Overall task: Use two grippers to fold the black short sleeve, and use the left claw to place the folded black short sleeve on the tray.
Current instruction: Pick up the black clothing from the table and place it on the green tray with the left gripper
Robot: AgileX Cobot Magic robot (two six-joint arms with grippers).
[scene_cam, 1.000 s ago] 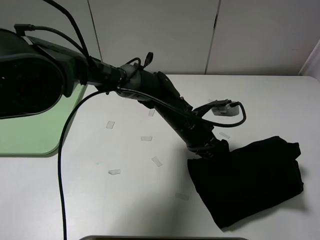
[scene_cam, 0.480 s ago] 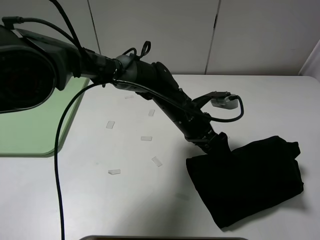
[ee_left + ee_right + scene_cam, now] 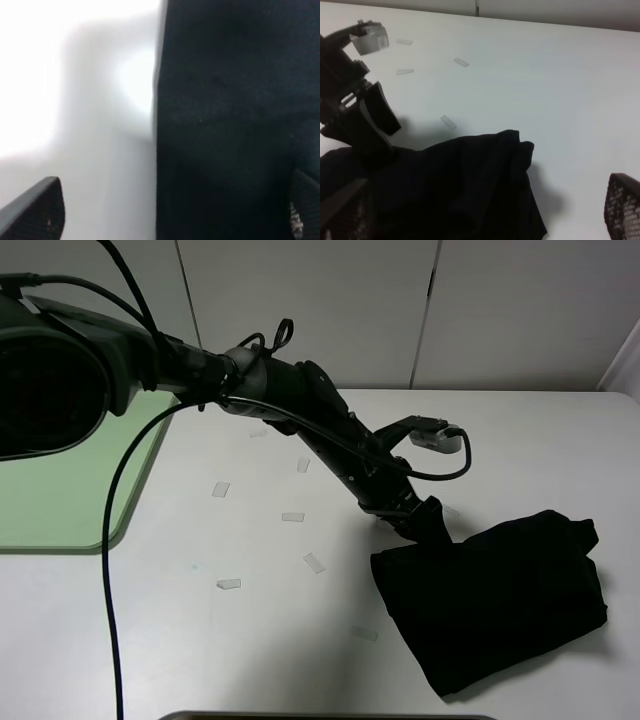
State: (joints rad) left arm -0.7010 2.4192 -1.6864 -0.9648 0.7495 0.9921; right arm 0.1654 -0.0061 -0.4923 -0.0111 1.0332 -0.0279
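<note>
The black short sleeve [image 3: 500, 595] lies folded into a compact bundle on the right of the white table. My left gripper [image 3: 427, 527] reaches across the middle and hangs just over the bundle's far-left corner. In the left wrist view its two fingertips [image 3: 35, 212] stand wide apart, open, straddling the cloth's edge [image 3: 225, 125] with nothing pinched. The right wrist view shows the short sleeve [image 3: 460, 185] below my open right gripper [image 3: 480, 215], with the left gripper [image 3: 372, 117] beside the cloth. The pale green tray [image 3: 60, 500] sits at the far left, partly hidden by the left arm.
Several small clear tape strips [image 3: 292, 517] lie scattered on the table between the tray and the cloth. The left arm's cable [image 3: 115, 540] loops down over the table's left side. A white wall stands behind the table.
The left gripper's jaws have spread wider and it has shifted slightly over the cloth's corner. The cloth has stayed put. The right gripper stays open.
</note>
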